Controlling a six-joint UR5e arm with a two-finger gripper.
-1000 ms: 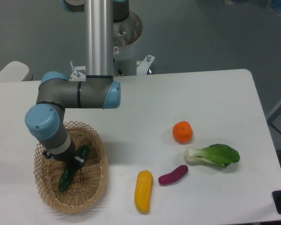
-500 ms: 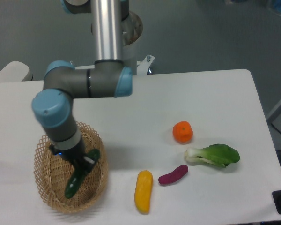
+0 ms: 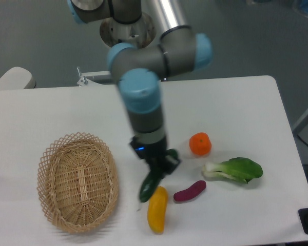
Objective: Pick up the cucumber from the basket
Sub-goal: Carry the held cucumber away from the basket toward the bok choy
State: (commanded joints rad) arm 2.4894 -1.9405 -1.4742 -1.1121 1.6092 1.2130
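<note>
Gripper [image 3: 159,169] clamped on the cucumber [image 3: 150,184]: dark green, glossy, slender. It's out of the basket [image 3: 78,180], held over the table [image 3: 236,107] just above the top end of the yellow vegetable [image 3: 157,208]. Long axis tilted, lower end pointing down-left, upper end toward the orange [image 3: 200,144]. Basket is oval tan wicker with lattice rim, nothing in it. Purple sweet potato [image 3: 190,191] and bok choy [image 3: 234,169] to the right.

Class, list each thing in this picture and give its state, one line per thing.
hand: shut on the cucumber
cucumber: held tilted, out of the basket
basket: empty, on the table
yellow vegetable: lying on the table
orange: resting on the table
bok choy: lying on the table
sweet potato: lying on the table
</note>
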